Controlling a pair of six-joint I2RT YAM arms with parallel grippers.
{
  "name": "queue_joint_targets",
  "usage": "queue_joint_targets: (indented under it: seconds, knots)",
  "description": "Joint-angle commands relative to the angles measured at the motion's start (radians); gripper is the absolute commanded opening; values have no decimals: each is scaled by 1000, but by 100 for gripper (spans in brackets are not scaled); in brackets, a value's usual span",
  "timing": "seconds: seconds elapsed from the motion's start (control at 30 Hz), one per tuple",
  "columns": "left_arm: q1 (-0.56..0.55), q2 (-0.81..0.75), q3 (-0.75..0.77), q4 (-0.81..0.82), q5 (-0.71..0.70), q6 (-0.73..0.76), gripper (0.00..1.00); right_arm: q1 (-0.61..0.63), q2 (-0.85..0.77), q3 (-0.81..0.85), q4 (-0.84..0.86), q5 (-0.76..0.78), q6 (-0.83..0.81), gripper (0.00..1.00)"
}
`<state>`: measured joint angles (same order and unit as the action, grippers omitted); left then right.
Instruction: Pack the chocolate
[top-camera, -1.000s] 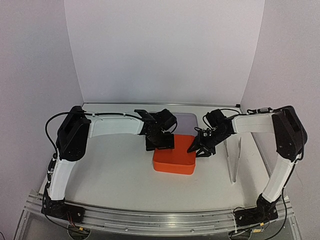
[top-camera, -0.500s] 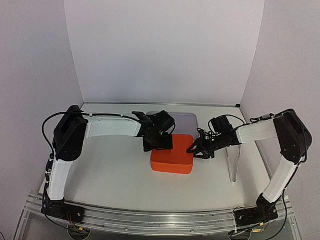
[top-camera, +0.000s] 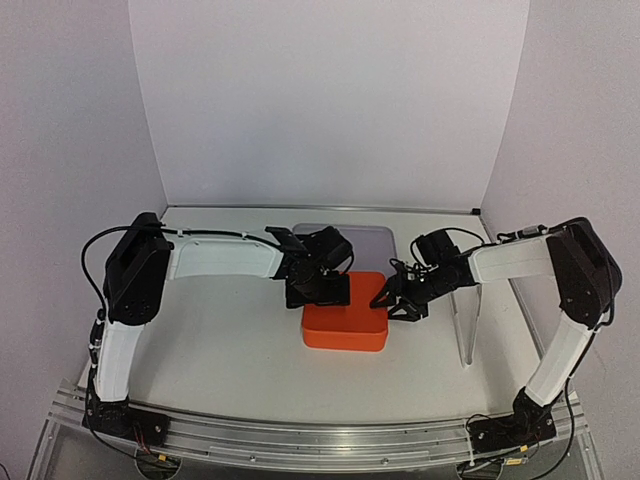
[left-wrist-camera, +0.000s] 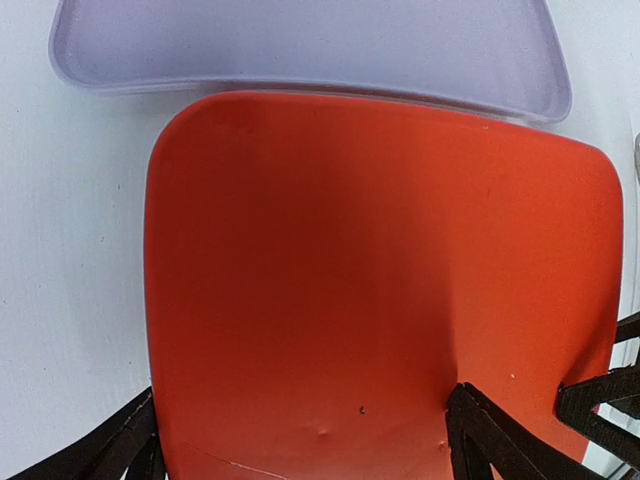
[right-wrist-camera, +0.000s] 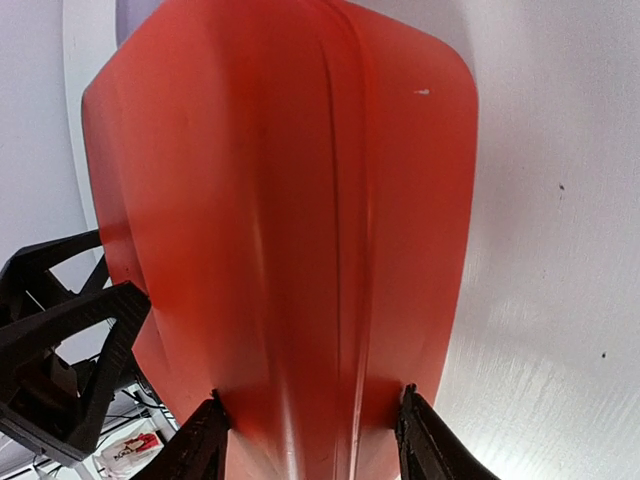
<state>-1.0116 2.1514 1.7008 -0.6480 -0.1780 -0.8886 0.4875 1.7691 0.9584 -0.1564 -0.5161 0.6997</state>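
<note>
Chocolate is nowhere in sight, just an orange box (top-camera: 345, 322) mid-surface (top-camera: 230, 340), left fingers (left-wrist-camera: 485, 440) spread wide at its 10 o'clock corner, right fingers (right-wrist-camera: 430, 450) straddling its 3 o'clock edge, can't tell if squeezing.

Bright, even light, soft shadows; the orange box (right-wrist-camera: 290, 200) shows mild glare.

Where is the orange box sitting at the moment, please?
In the top view the orange box sits mid-table, between the left gripper and the right gripper, just in front of the pale lilac tray.
</note>
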Motion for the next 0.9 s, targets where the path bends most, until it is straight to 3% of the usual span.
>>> queue_joint_targets:
  seconds: [0.0, 0.43, 0.87]
  knots:
    - [-44, -33, -43, -88, 63, 28, 97, 32, -11, 9, -108, 20, 9, 57]
    - [-23, -212, -203, 43, 80, -14, 100, 61, -138, -34, -179, 40, 9, 72]
    - [-23, -156, -162, 64, 150, 43, 100, 103, -121, -22, -189, 69, 17, 70]
